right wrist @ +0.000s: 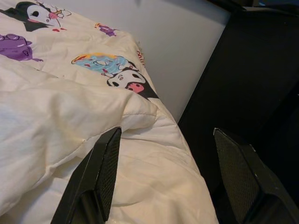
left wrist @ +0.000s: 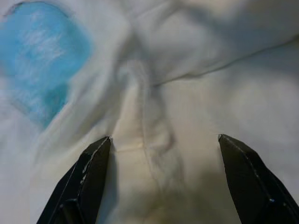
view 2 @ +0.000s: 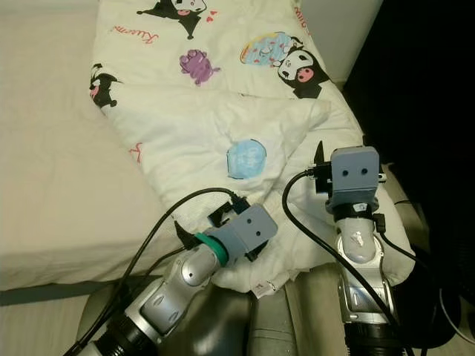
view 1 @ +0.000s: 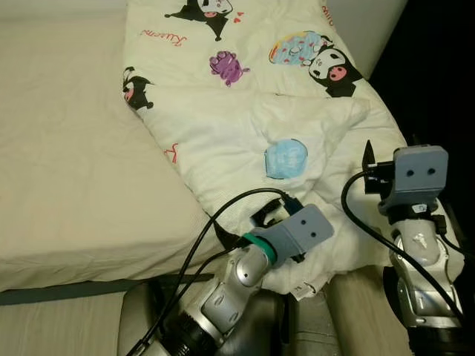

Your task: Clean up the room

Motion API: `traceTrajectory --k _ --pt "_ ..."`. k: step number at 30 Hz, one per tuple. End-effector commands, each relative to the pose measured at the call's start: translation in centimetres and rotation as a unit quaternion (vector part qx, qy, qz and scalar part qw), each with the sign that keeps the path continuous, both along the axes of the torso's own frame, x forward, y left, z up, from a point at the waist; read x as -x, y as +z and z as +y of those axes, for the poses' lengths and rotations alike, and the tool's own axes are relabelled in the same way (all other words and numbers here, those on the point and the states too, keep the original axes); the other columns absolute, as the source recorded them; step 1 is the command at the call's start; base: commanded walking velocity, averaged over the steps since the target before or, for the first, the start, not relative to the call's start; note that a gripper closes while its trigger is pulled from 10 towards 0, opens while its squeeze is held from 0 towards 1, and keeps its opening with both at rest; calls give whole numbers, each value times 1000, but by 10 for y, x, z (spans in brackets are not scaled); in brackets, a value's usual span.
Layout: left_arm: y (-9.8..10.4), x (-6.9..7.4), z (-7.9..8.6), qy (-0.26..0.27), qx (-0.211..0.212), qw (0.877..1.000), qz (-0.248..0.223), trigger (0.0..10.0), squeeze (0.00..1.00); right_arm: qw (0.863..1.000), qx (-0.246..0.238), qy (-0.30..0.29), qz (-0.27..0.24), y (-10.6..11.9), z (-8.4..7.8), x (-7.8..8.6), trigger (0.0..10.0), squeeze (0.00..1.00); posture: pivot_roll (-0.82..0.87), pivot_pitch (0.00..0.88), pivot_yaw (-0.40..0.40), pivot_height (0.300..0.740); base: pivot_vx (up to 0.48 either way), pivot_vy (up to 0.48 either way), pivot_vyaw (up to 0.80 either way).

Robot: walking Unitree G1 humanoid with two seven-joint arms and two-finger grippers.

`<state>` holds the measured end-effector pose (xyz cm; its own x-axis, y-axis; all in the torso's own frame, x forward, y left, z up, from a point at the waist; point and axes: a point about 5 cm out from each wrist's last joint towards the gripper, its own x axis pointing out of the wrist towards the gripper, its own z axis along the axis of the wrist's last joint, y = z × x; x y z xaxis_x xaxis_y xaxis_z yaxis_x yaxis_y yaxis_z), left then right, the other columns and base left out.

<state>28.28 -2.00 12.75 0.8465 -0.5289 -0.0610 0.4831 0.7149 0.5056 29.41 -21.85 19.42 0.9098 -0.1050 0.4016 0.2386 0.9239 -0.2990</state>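
Note:
A white quilt (view 1: 223, 126) printed with cartoon figures lies crumpled along the right side of the bed, one fold turned over near a round blue print (view 1: 286, 159). My left gripper (left wrist: 163, 137) is open at the quilt's near edge. Its two black fingers straddle a ridge of fabric beside that blue print (left wrist: 37, 56). My right gripper (right wrist: 166, 130) is open too, raised over the quilt's right edge where the cloth drops toward the dark gap. Nothing sits between its fingers (right wrist: 105, 172).
The left half of the bed is covered by a beige sheet (view 1: 67, 148), with a grey frame edge (view 1: 74, 289) below it. A white wall panel (view 1: 364, 30) stands behind the quilt. To the right is a dark piece of furniture (view 1: 438, 74).

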Motion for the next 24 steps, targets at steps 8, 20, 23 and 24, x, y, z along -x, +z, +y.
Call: traceTrajectory --k 8,20,23,24 --pt "-1 -22 38 129 -21 990 -59 4235 0 1000 -4 0 6 -8 0 0 10000 0 -146 192 52 515 0 0 0" --pt "-8 -13 41 119 31 992 -8 0 0 1000 -7 2 6 -8 -1 -3 10000 0 -141 192 49 515 0 0 0" --pt "4 -15 44 129 89 988 3 0 0 1000 -6 2 7 -9 -1 -3 10000 0 -140 191 48 515 0 0 0" --pt "11 -17 48 136 112 984 6 0 0 1000 -7 3 7 -10 -1 -3 10000 0 -139 189 50 515 0 0 0"
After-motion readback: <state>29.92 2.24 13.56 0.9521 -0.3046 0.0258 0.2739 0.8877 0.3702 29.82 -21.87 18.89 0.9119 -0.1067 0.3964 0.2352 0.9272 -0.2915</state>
